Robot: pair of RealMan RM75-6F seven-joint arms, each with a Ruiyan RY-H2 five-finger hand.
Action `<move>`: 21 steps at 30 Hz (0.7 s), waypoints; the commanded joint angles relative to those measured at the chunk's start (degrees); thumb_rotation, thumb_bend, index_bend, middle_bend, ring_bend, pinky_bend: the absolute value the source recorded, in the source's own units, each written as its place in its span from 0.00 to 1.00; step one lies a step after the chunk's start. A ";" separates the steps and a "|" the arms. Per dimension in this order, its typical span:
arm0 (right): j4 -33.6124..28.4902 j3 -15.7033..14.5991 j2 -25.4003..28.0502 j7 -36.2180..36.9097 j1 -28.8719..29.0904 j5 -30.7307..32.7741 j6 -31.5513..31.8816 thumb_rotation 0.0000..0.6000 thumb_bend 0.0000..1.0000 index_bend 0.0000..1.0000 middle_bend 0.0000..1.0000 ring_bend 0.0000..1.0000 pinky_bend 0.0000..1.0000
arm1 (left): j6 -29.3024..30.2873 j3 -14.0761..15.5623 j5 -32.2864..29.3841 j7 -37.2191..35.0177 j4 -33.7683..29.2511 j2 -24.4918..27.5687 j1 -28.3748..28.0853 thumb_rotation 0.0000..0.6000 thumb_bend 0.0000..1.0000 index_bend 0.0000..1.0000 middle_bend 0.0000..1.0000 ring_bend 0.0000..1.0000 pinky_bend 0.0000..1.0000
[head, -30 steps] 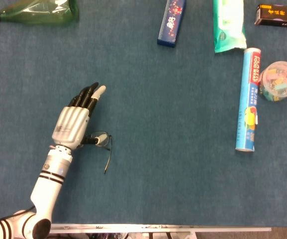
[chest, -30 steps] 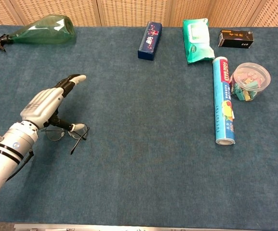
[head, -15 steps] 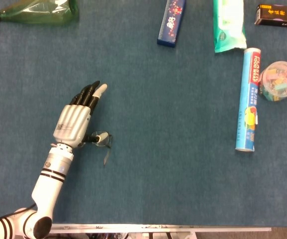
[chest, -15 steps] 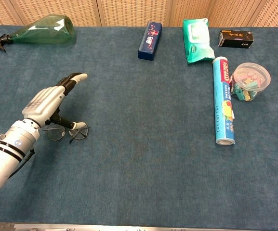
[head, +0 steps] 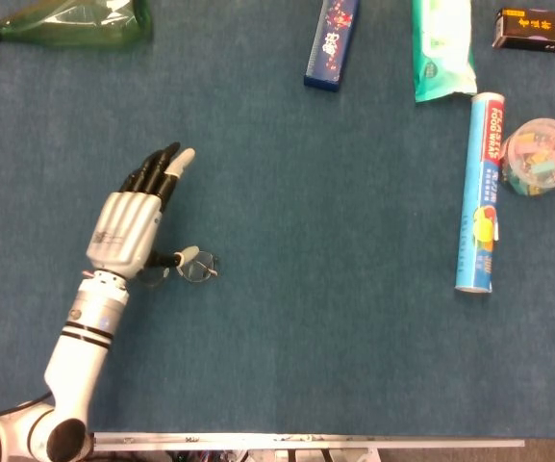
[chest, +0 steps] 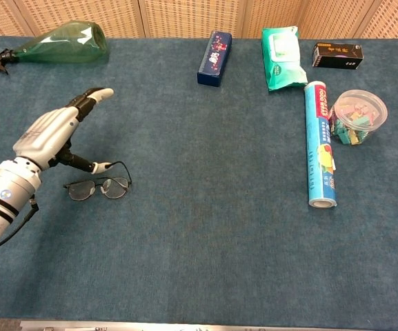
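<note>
Left hand point(chest: 47, 134) hovered over the bench point(chest: 199, 248) with its fingers stretched out together and its thumb angled down beside the glasses point(chest: 98, 187), holding nothing. Whether the thumb tip touched the frame could not be told. Those glasses lay on the bench just below and to the right of the hand. Well beyond the fingertips lay a green spray bottle point(chest: 61, 43). No right hand showed in either view.

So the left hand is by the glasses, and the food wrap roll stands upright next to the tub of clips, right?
Not quite. The food wrap roll lies flat on its side beside the tub of clips, as the chest view shows. The left hand is indeed by the glasses.
</note>
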 commanded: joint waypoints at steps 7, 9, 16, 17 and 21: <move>-0.17 -0.01 0.08 0.15 -0.28 -0.40 0.71 1.00 0.02 0.43 0.40 0.30 0.58 | 4.02 -0.48 0.43 2.77 -13.67 10.15 2.20 1.00 0.04 0.03 0.00 0.00 0.15; -0.19 -0.02 0.09 0.16 -0.30 -0.45 0.74 1.00 0.02 0.43 0.40 0.30 0.58 | 4.38 -0.48 0.42 3.31 -16.05 11.69 2.44 1.00 0.04 0.03 0.00 0.00 0.15; -0.27 0.01 0.28 0.50 -0.52 -0.70 1.28 1.00 0.02 0.43 0.40 0.30 0.58 | 6.10 0.34 0.70 8.85 -27.56 16.28 3.37 1.00 0.04 0.03 0.00 0.00 0.15; -0.28 0.04 0.32 0.59 -0.57 -0.73 1.42 1.00 0.02 0.43 0.40 0.30 0.58 | 6.16 0.58 0.72 9.88 -28.52 16.41 3.40 1.00 0.04 0.03 0.00 0.00 0.15; -0.29 0.21 0.58 1.17 -0.83 -0.66 1.99 1.00 0.02 0.43 0.40 0.30 0.58 | 6.24 1.52 0.56 13.63 -32.58 16.71 3.45 1.00 0.04 0.03 0.00 0.00 0.15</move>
